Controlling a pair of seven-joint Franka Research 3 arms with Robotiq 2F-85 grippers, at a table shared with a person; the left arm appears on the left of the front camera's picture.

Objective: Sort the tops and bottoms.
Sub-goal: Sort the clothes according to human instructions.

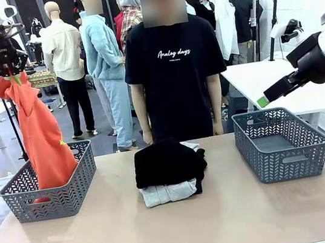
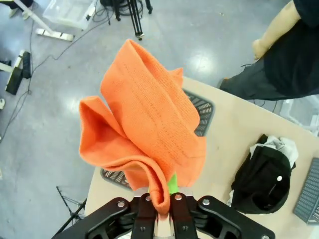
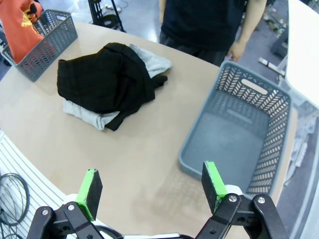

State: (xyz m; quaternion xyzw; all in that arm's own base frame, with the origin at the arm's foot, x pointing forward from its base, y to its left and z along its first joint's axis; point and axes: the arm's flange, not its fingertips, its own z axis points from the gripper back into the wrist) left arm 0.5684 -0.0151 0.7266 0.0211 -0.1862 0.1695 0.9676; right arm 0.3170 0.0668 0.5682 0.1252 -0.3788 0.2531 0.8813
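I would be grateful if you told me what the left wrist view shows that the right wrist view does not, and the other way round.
Left wrist view: the left hand shut on a fold of the orange top, which hangs over the left basket, with bare floor beyond the table edge.
Right wrist view: the right hand open above the table, and the right basket seen whole, down to its bottom.
Both share: the orange top, the left basket, the black bottoms piled on the grey top, and the person at the far edge.
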